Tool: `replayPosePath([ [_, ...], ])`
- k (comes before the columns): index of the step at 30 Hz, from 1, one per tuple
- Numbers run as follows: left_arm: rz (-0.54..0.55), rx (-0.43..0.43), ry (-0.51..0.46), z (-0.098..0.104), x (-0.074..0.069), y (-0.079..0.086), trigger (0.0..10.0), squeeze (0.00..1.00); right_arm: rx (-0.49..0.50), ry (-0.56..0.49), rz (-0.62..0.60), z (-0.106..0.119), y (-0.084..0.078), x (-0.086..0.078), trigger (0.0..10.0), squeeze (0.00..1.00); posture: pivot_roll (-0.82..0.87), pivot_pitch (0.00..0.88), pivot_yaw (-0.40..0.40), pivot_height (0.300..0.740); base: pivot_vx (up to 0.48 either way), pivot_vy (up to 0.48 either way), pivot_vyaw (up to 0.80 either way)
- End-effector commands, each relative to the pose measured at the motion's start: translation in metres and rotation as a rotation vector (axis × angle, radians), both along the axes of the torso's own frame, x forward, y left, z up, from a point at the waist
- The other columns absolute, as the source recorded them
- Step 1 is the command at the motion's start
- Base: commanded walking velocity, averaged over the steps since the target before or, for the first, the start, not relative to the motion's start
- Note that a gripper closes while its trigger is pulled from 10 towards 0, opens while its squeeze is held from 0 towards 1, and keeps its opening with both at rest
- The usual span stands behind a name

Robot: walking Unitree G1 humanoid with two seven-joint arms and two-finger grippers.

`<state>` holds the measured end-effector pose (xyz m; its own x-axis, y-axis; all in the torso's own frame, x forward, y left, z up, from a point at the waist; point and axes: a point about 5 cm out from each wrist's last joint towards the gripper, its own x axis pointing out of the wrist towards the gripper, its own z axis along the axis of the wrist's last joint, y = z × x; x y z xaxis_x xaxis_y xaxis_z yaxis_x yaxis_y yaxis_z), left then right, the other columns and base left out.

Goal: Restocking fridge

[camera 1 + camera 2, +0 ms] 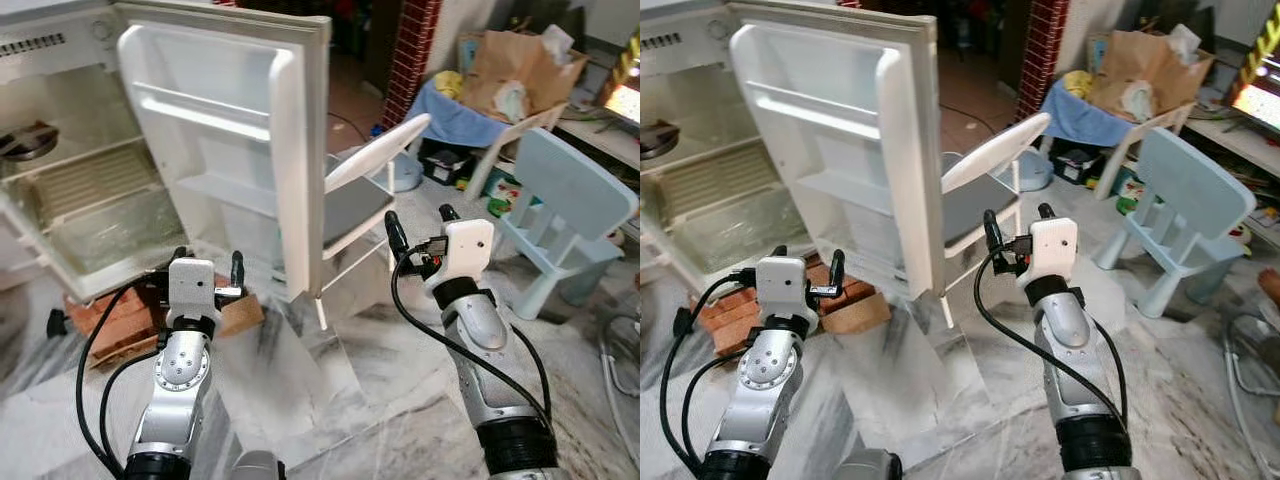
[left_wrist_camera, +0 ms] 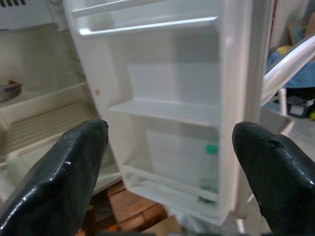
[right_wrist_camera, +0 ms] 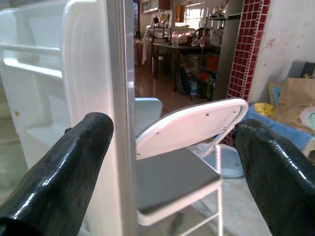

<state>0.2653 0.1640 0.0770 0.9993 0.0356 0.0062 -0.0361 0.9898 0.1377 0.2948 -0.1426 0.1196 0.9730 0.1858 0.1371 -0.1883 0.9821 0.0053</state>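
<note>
White plastic dominates what I see: the small white fridge (image 1: 70, 190) stands open ahead of me on the left, its door (image 1: 235, 150) swung wide toward me, the inner shelves of the door bare in the head views. My left wrist view adds something those views miss: a clear bottle with a green cap (image 2: 210, 169) standing in the lowest door shelf, near the door's outer edge. Inside the cabinet I can make out ribbed white shelving and a dark round dish (image 1: 25, 142) on the upper shelf. The fridge sits raised on red bricks (image 1: 115, 318), with a brown cardboard piece (image 1: 238, 315) beside them on the marble floor (image 1: 330, 400).

My left tool (image 1: 208, 272) is held low in front of the door's lower edge, fingers spread, holding nothing. My right tool (image 1: 420, 230) is up beside the white folding chair with a grey seat (image 1: 360, 195), which stands just behind the door; its fingers are spread too and hold nothing. My right wrist view looks past the door's edge to that chair and, farther back, a red tiled pillar (image 3: 248, 49) and a dark table (image 3: 172, 51) crowded with things.

Off to my right stand a pale blue plastic child's chair (image 1: 565, 215) and a brown paper bag (image 1: 520, 65)
</note>
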Motion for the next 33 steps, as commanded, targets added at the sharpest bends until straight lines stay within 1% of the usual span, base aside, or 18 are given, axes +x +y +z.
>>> replayPosePath([
  [1,-0.012,0.007,-0.028,0.005,0.001,-0.001,10.0,0.0,0.004,-0.005,-0.034,0.001,-0.009,-0.001,10.0,0.0,0.07,0.0,0.0,0.74,0.277,0.0,0.0],
  [5,-0.015,0.011,-0.029,0.005,0.0,0.0,10.0,0.0,-0.002,-0.006,-0.024,0.001,-0.008,-0.001,10.0,0.0,0.07,0.0,0.001,0.74,0.48,0.0,0.0],
  [8,-0.015,0.011,-0.028,0.005,0.001,-0.001,10.0,0.0,-0.059,-0.032,-0.015,0.003,-0.007,-0.001,10.0,0.0,0.07,0.0,0.001,0.74,0.48,0.0,0.0],
  [18,-0.02,0.009,-0.01,0.002,0.001,-0.005,10.0,0.0,-0.06,-0.04,-0.017,0.006,-0.008,0.002,10.0,0.0,0.08,0.0,-0.003,0.74,0.48,0.0,0.78],
  [21,-0.029,0.013,0.016,-0.002,0.0,-0.01,10.0,0.0,-0.059,-0.045,-0.017,0.007,-0.008,0.003,10.0,0.0,0.08,0.0,-0.003,0.74,0.415,0.0,0.69],
  [22,-0.038,0.009,0.027,-0.003,0.0,-0.013,10.0,0.0,-0.043,-0.047,-0.022,0.007,-0.008,0.003,10.0,0.0,0.07,0.0,-0.003,0.74,0.337,0.0,0.0],
  [25,-0.058,0.004,0.055,-0.006,-0.001,-0.016,10.0,0.0,-0.039,-0.045,-0.03,0.007,-0.009,0.003,10.0,0.0,0.07,0.0,-0.003,0.74,0.087,0.0,0.0],
  [27,-0.065,-0.016,0.065,-0.008,-0.003,-0.019,10.0,0.0,-0.049,-0.043,-0.038,0.007,-0.01,0.003,10.0,0.0,0.07,0.0,-0.004,0.74,0.0,0.0,0.0],
  [28,-0.06,-0.036,0.096,-0.011,-0.004,-0.019,10.0,0.0,-0.054,-0.043,-0.04,0.007,-0.011,0.003,10.0,0.0,0.07,0.0,-0.005,0.74,0.0,0.0,0.0],
  [29,-0.054,-0.036,0.121,-0.014,-0.005,-0.019,10.0,0.0,-0.056,-0.043,-0.039,0.007,-0.011,0.004,10.0,0.0,0.07,0.0,-0.005,0.74,0.0,0.0,0.0],
  [33,-0.084,-0.033,0.148,-0.019,-0.007,-0.021,10.0,0.0,-0.071,-0.062,-0.014,0.01,-0.009,0.004,10.0,0.0,0.07,0.0,-0.008,0.74,0.0,0.0,0.16],
])
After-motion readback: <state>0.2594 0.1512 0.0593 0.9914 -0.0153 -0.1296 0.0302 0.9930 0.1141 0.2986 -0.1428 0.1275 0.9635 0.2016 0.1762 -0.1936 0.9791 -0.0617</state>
